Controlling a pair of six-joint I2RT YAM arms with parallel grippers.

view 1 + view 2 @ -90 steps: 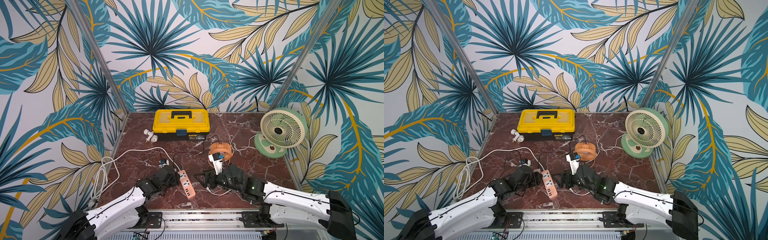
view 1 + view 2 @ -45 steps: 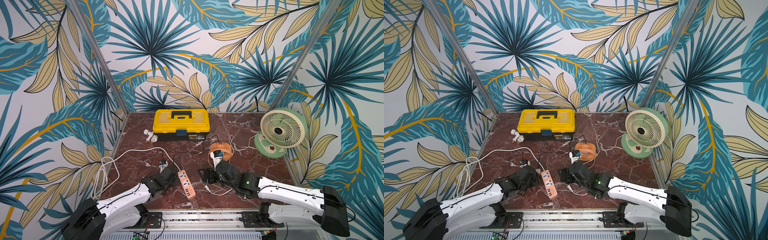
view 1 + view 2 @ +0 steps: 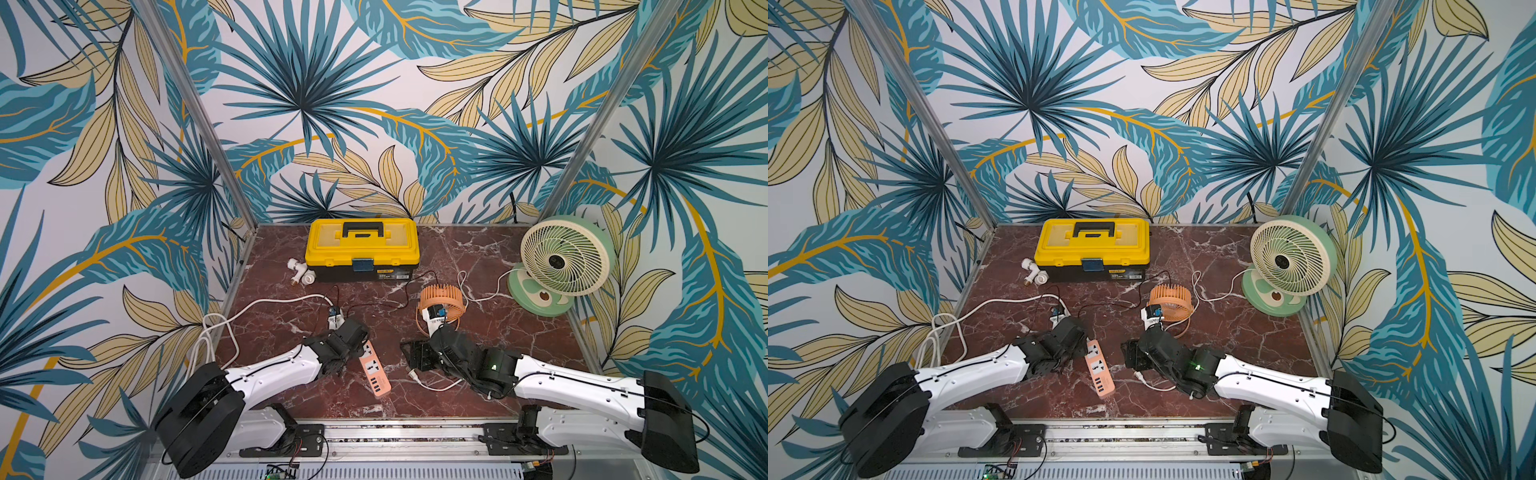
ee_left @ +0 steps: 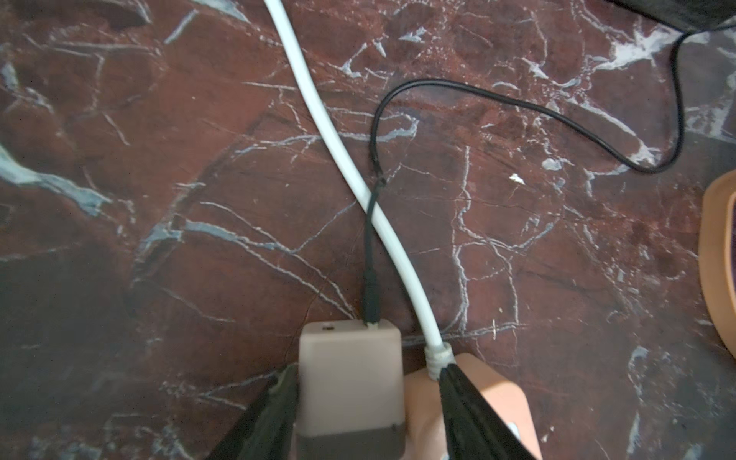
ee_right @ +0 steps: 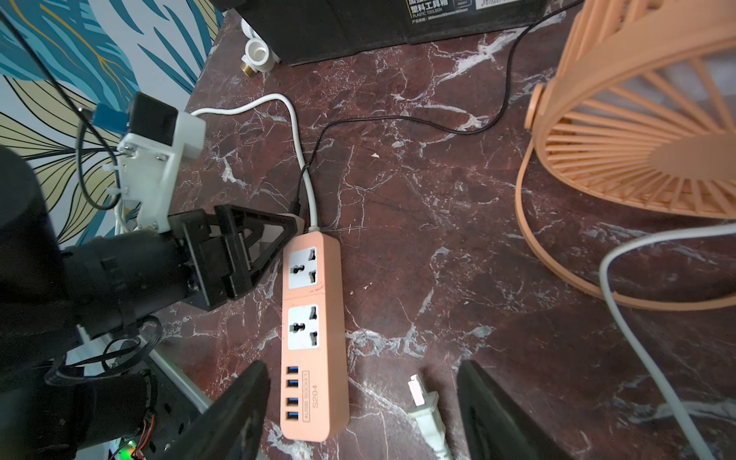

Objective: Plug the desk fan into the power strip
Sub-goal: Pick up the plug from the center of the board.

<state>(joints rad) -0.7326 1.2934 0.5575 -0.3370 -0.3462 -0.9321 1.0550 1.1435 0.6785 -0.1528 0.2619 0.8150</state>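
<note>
Both top views, with wrist close-ups. The power strip lies flat on the marble surface, near its front edge and between the two arms. Its sockets face up, and its thick white cord runs off toward the left wall. It lies where it did a second ago.

The left end effector has moved along the strip from mid-length to the cord end, and the arm's shoulder housing has swung inward. Its jaws stand apart, straddling a pale adapter block that sits just beside the strip's cord end. One finger lies against the block and the other crosses the strip's corner, with a gap showing beside the block. Whether the jaws press on the strip cannot be told. A thin black lead enters the block.

The right end effector sits much where it was, released and with its jaws spread wide. The white two-pin plug lies on the surface between the fingers, untouched, just beside the strip's USB end. Both sockets are unoccupied.

The green desk fan stands upright at the far right, and an orange fan stands between it and the strip. A yellow toolbox sits at the back. All three are unmoved.
</note>
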